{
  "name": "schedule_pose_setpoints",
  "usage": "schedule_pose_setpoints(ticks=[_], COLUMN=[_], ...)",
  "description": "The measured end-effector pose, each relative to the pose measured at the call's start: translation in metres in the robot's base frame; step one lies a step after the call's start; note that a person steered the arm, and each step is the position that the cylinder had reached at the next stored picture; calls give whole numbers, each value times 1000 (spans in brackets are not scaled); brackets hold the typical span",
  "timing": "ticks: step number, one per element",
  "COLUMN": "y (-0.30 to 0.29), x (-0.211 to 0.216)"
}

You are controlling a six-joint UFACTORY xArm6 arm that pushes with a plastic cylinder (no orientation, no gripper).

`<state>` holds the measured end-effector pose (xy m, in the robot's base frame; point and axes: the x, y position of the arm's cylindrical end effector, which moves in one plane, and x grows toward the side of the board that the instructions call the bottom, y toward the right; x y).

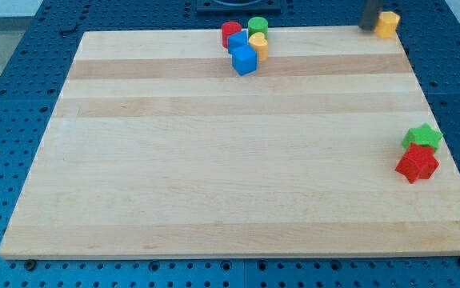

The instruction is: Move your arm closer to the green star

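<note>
The green star [422,136] lies near the board's right edge, touching a red star [416,164] just below it. My tip [367,27] is at the view's top right, at the board's far corner, right beside the left side of a yellow block [387,23]. The rod is blurred and mostly cut off by the view's top edge. The tip is far above the green star and a little to its left.
A cluster sits at the top middle of the wooden board [214,176]: a red block [230,33], a green cylinder [258,26], a yellow block [258,46] and a blue cube [245,60]. A blue perforated table surrounds the board.
</note>
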<state>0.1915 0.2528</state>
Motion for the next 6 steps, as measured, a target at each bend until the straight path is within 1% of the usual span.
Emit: schedule_pose_setpoints(ticks=[1, 2, 3, 4, 5, 6], y=[4, -33, -70, -92, -121, -133], x=[0, 6, 33, 74, 132, 163])
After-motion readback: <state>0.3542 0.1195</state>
